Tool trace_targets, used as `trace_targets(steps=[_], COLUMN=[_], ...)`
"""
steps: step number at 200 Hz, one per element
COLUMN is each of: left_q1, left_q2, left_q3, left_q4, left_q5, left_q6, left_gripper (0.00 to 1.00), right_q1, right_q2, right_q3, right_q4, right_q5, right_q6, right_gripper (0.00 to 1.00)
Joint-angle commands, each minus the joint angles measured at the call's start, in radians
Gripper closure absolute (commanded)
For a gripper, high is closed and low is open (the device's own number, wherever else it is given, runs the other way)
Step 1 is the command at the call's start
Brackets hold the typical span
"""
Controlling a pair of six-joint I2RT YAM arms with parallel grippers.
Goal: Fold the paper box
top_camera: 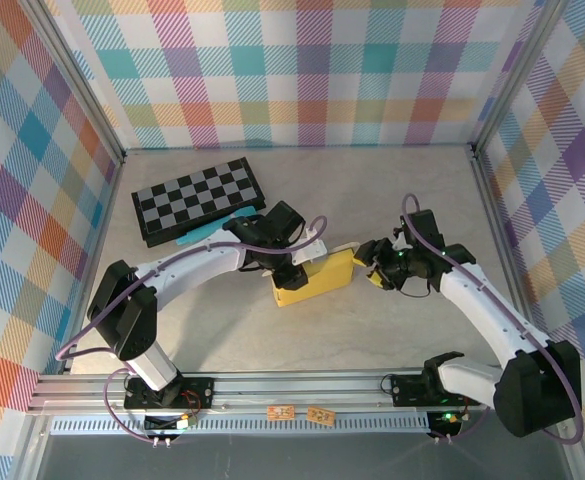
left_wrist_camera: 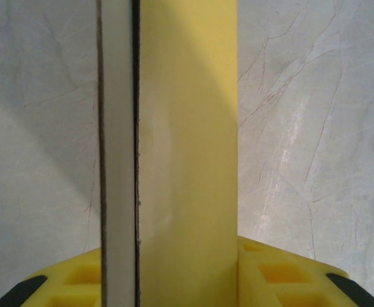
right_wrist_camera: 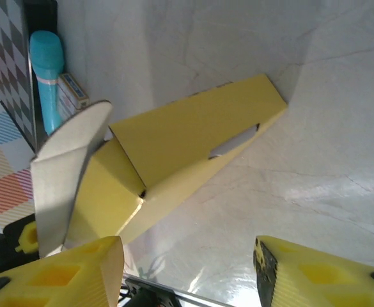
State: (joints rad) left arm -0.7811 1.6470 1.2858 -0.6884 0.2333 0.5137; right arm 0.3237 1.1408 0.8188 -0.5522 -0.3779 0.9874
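Pinching paper box point(top_camera: 320, 281) edge w/ left gripper point(left_wrist_camera: 174, 281); right gripper point(right_wrist_camera: 188, 272) wide, empty, near box end, open table point(top_camera: 372, 180) around

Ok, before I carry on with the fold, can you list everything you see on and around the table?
paper box: one, yellow, partly folded, mid-table between the two grippers
checkered board: one, black and white, far left part of the table
tube: one, teal, at the board's near edge
small pack: one, pale with a printed edge, beside the tube
table: one, pale marbled top
walls: three, pastel plaid, left, back and right
left gripper: one, yellow fingers, shut on an upright flap of the paper box
right gripper: one, yellow fingers, open, facing the box's right end
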Motion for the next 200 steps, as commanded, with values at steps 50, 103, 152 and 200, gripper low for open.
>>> trace_targets(steps=[50,103,152,200], left_q1=[-0.021,-0.027,-0.043,-0.066], left_q2=[0.002,0.006,0.018,0.040], left_q3=[-0.024,-0.020,-0.006,0.007], left_q4=[-0.011,-0.010,-0.010,-0.008], left_q5=[-0.026,-0.029,-0.046,-0.074], left_q6=[-0.024,-0.037,-0.044,-0.049], left_gripper=[0.63,0.62,0.59,0.60], right_q1=[0.018,0.034,0.040,0.043], right_q2=[0.072,0.109,0.110,0.119], right_q3=[0.045,-0.004,-0.064,-0.006], right_q4=[0.108,0.052,-0.033,-0.111], right_q5=[0.040,0.097,0.153,0.166], right_q6=[0.056,0.048,0.045,-0.018], right_gripper=[0.47,0.58,0.69,0.72])
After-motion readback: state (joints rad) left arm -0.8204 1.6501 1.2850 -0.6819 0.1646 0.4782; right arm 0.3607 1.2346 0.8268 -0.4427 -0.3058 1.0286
